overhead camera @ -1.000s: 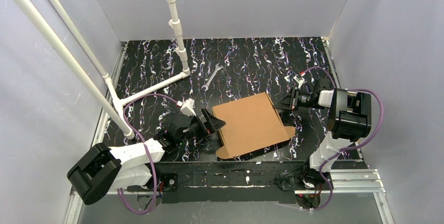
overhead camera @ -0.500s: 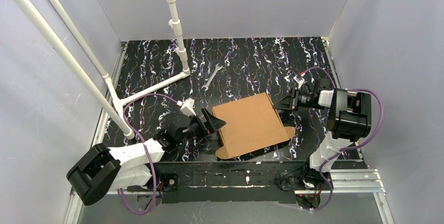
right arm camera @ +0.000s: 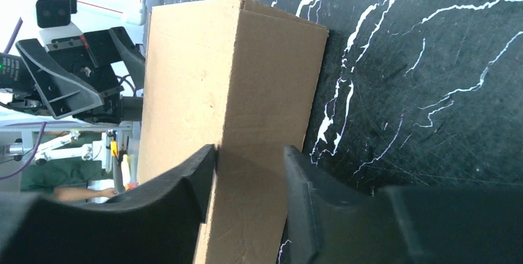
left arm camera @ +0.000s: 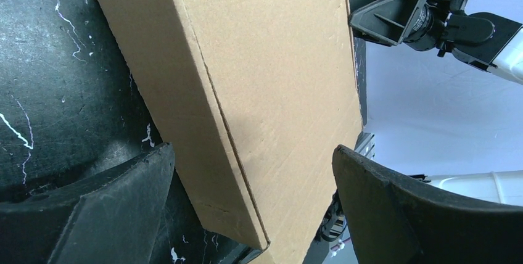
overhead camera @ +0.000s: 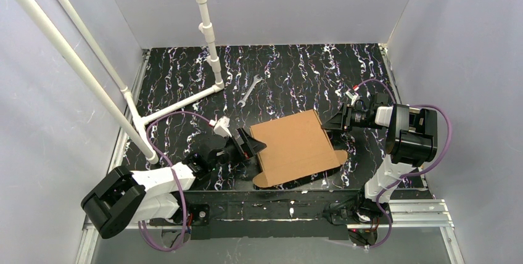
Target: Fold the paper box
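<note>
Cardboard paper box (overhead camera: 296,145), left hand (overhead camera: 254,144) spread wide, right hand (overhead camera: 330,122) at its edge, grip unclear, wrench (overhead camera: 248,90) beyond

On the table (overhead camera: 296,73), paper box (overhead camera: 295,145) between left pincer (overhead camera: 255,145) and right pincer (overhead camera: 329,122), wrench (overhead camera: 248,89) behind it.

Overhead; 2 close, seemingly opposed wrists share box (overhead camera: 295,147).

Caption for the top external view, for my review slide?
Folded cardboard box on the black marbled table, the open left gripper and the right gripper at opposite ends, a wrench beyond.
</note>
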Available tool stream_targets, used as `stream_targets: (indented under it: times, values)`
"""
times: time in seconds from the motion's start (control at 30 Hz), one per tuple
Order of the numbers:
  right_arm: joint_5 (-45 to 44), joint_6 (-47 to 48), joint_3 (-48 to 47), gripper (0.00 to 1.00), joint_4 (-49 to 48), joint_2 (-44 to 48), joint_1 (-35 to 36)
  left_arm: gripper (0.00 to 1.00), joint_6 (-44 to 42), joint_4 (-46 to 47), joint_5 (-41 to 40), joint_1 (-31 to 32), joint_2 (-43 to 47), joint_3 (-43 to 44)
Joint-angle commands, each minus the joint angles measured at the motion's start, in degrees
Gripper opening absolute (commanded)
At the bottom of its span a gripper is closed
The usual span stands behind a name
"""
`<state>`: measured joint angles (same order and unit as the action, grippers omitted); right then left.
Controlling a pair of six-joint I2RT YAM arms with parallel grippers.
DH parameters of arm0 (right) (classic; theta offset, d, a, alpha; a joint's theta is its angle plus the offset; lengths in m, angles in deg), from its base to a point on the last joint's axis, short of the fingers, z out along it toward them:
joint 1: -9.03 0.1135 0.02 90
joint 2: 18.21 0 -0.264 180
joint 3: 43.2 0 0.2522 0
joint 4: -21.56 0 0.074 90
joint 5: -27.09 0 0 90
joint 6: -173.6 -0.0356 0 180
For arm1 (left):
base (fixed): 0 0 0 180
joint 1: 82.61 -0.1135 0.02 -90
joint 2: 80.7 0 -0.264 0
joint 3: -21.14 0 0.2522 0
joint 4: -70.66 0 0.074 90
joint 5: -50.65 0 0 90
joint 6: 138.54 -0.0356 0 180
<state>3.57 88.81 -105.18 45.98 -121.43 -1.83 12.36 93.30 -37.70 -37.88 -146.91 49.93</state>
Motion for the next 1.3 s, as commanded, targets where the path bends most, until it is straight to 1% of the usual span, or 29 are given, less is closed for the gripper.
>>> stream_targets:
  times: [0.0, 0.1, 0.2, 0.3, 0.4, 0.47, 0.57, 0.63, 0.77, 0.93, 1.1, 1.13, 1.27]
  values:
    - [-2.9, 2.3, -0.3, 0.58, 1.3, 0.4, 0.0, 0.98, -1.5, 0.1, -0.4, -0.4, 0.1, 2.0]
    - [-3.7, 2.7, -0.2, 0.64, 1.4, 1.3, -0.1, 0.98, -1.9, -1.0, -0.9, -0.4, -0.4, 2.4]
    - [-4.7, 2.7, -0.3, 0.68, 1.3, 1.7, 0.0, 0.98, -2.4, -3.6, -3.0, -0.4, -1.8, 4.1]
    - [-4.8, 2.9, -0.5, 0.70, 1.6, 1.9, 0.3, 0.98, -2.2, -8.8, -4.0, -0.4, -3.5, 7.1]
    - [-3.8, 3.0, -0.5, 0.69, 1.6, 2.5, 0.6, 0.98, -0.8, -11.5, -4.1, -0.4, -6.2, 9.5]
    - [-3.8, 2.6, -0.2, 0.67, 1.3, 2.7, 0.9, 0.98, 0.0, -12.4, -3.5, -0.3, -7.9, 10.5]
    - [-4.6, 0.8, 0.2, 0.56, -0.2, 2.5, 1.0, 0.98, 0.4, -13.0, -2.6, -0.3, -8.6, 10.9]
    - [-5.5, 0.3, 0.2, 0.48, -0.3, 2.3, 1.0, 0.98, 0.6, -13.4, -2.9, -0.3, -7.7, 10.5]
    - [-6.3, -0.4, 0.2, 0.39, -0.4, 2.2, 0.3, 0.98, 0.9, -14.0, -4.4, -0.3, -5.0, 8.4]
    - [-7.1, -0.5, 0.3, 0.34, 0.1, 1.8, -1.4, 0.98, 0.4, -13.9, -2.8, -0.3, -4.2, 8.8]
    - [-7.4, -0.3, 0.4, 0.33, 0.6, 1.7, -2.7, 0.98, 0.2, -13.9, -1.7, -0.3, -4.4, 9.6]
    - [-7.4, -0.2, 0.4, 0.33, 0.7, 1.7, -2.9, 0.98, 0.3, -13.8, -0.1, -0.3, -4.3, 9.5]
    - [-7.1, -0.1, 0.4, 0.33, 0.9, 1.3, -3.2, 0.98, -0.4, -13.6, 0.2, -0.3, -3.7, 9.6]
